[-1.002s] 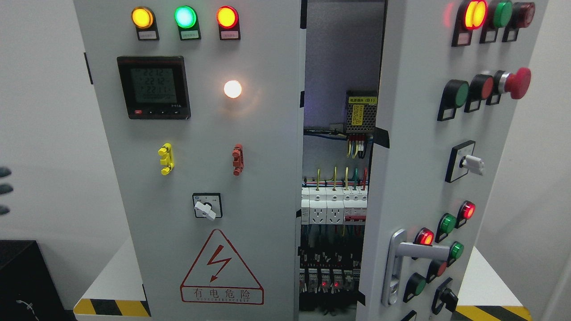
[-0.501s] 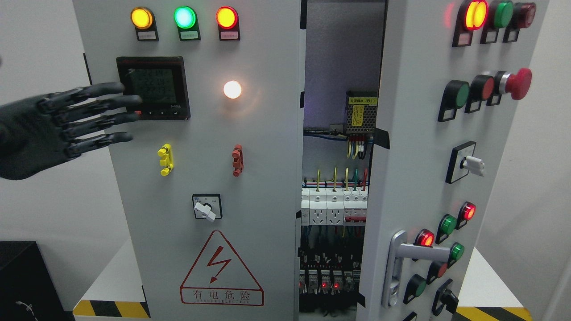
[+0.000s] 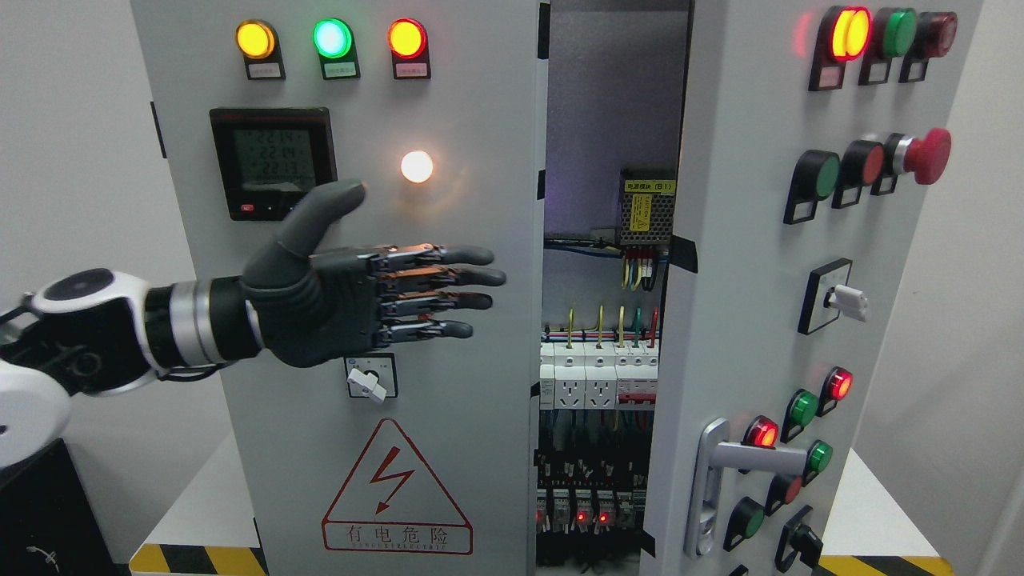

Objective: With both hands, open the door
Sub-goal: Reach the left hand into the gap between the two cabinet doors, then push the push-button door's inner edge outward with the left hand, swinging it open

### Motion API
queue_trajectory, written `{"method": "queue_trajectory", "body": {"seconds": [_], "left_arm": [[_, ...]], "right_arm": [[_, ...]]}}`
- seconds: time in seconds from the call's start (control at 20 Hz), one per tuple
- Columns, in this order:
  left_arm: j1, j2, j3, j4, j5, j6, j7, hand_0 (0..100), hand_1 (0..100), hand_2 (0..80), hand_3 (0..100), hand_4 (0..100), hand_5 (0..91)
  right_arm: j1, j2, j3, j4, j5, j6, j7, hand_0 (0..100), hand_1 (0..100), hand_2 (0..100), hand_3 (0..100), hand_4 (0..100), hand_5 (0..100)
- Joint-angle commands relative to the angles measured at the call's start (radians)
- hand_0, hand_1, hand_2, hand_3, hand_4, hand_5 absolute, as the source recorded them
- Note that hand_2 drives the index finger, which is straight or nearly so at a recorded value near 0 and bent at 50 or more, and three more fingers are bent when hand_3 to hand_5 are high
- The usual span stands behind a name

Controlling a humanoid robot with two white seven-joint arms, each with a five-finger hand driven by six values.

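Note:
A grey electrical cabinet fills the head view. Its left door faces me shut, carrying three lamps, a black meter and a rotary switch. The right door stands swung out, edge towards me, with a silver lever handle low on it. Between the doors the inside shows wiring and breakers. My left hand, dark grey, is held flat in front of the left door, open, fingers stretched right towards that door's inner edge, thumb up. It holds nothing. No right arm shows.
The cabinet stands on a white table with yellow-black hazard tape along its front edge. A black box sits at the lower left. The right door carries buttons, lamps and a red emergency stop. White walls flank both sides.
My left hand has come in from the left edge and swept right across the left door, from beside the meter to mid-door. Both doors stay as they were.

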Motion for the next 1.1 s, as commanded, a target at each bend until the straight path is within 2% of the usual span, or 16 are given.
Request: {"method": "queue_trajectory", "body": {"seconds": [0.0,0.1,0.25,0.45,0.55,0.65,0.9,1.05], "left_arm": [[-0.029,-0.299,-0.124,0.011,0.071,-0.001,0.001,0,0,0.0,0,0,0.0],[-0.022,-0.316,-0.069,0.012,0.086,0.001,0.0,0,0,0.0,0,0,0.0],[-0.02,-0.345,-0.041,0.012,0.11,0.002,0.0,0,0,0.0,0,0,0.0],[-0.013,-0.391,-0.003,0.012,0.105,0.002,0.004,0,0,0.0,0,0,0.0],[-0.013,-0.419,0.0,0.014,0.1,0.002,0.027,0,0,0.0,0,0,0.0],[-0.009,-0.453,0.005,0.012,0.091,-0.001,0.085,0,0,0.0,0,0,0.0],[-0.013,-0.552,0.006,-0.015,0.087,-0.004,0.292,0,0,0.0,0,0,0.0],[-0.016,-0.608,0.032,-0.037,0.085,-0.004,0.377,0,0,0.0,0,0,0.0]], "right_arm": [[0.0,-0.001,0.0,0.0,0.001,0.0,0.0,0,0,0,0,0,0],[0.0,-0.001,0.0,0.0,-0.001,0.0,0.0,0,0,0,0,0,0],[0.0,-0.001,0.0,0.0,0.001,0.0,0.0,0,0,0,0,0,0],[0.0,-0.001,0.0,0.0,0.001,0.0,0.0,0,0,0,0,0,0],[0.0,0.001,0.0,0.0,-0.001,0.0,0.0,0,0,0,0,0,0],[0.0,-0.001,0.0,0.0,-0.001,0.0,0.0,0,0,0,0,0,0],[0.0,0.001,0.0,0.0,0.001,0.0,0.0,0,0,0,0,0,0],[0.0,-0.001,0.0,0.0,-0.001,0.0,0.0,0,0,0,0,0,0]]}}
